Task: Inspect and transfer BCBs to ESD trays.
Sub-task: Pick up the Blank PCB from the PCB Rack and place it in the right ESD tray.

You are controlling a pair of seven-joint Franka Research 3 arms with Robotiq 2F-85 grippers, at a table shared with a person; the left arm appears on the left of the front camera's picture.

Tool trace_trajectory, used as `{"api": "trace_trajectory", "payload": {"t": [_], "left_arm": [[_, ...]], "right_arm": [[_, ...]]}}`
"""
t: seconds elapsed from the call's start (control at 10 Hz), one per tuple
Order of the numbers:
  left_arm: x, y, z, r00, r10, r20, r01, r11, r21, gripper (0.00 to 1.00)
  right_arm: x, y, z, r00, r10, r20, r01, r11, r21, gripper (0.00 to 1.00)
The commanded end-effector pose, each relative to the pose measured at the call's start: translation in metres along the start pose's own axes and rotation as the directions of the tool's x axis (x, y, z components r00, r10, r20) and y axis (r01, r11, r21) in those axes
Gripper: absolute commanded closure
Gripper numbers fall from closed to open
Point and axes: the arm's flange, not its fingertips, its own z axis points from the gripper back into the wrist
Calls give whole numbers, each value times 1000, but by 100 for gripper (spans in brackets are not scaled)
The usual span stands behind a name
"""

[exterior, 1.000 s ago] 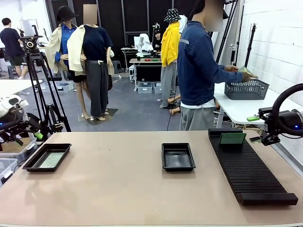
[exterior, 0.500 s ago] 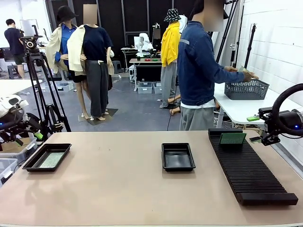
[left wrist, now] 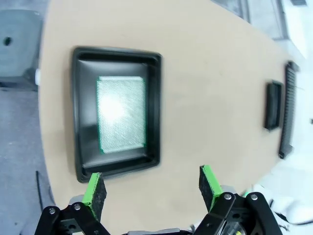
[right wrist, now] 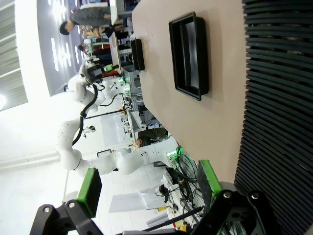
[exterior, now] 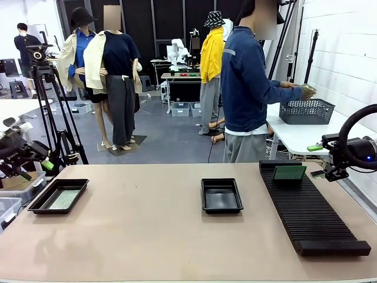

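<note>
One BCB lies flat in the left ESD tray; from the left wrist view the same BCB rests on that tray's floor. My left gripper hangs open off the table's left edge, above and short of the tray. The middle ESD tray holds nothing. A second green BCB stands upright in the far end of the ribbed rack. Just right of that board, my right gripper stays open with nothing between its fingers.
A person stands at the far side, turned right, with both hands at a grey mesh basket on a side table. The right wrist view takes in the rack, the middle tray and the far left tray.
My left arm has shifted slightly at the table's left edge. The person's hand has lifted a little above the basket. Trays, boards and right arm are unmoved.
</note>
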Motion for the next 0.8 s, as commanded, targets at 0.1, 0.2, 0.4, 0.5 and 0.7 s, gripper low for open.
{"api": "trace_trajectory", "payload": {"t": [0.1, 0.2, 0.4, 0.5, 0.7], "left_arm": [[-2, 31, 25, 998, 14, -57, -26, 976, -216, 0], [-4, 39, 28, 997, -2, -81, -22, 954, -300, 0], [-4, 52, 33, 993, -22, -113, -33, 887, -460, 0], [-1, 57, 34, 992, -26, -125, -46, 842, -537, 0], [6, 70, 29, 986, -17, -166, -90, 785, -613, 0]], "right_arm": [[-1, 1, -1, 1000, 1, -6, -1, 1000, -8, 0], [-1, 1, -1, 1000, 1, -6, -1, 1000, -8, 0], [-1, 1, -1, 1000, 1, -6, -1, 1000, -8, 0], [-1, 1, -1, 1000, 1, -6, -1, 1000, -8, 0], [-1, 1, -1, 1000, 1, -6, -1, 1000, -8, 0]]}}
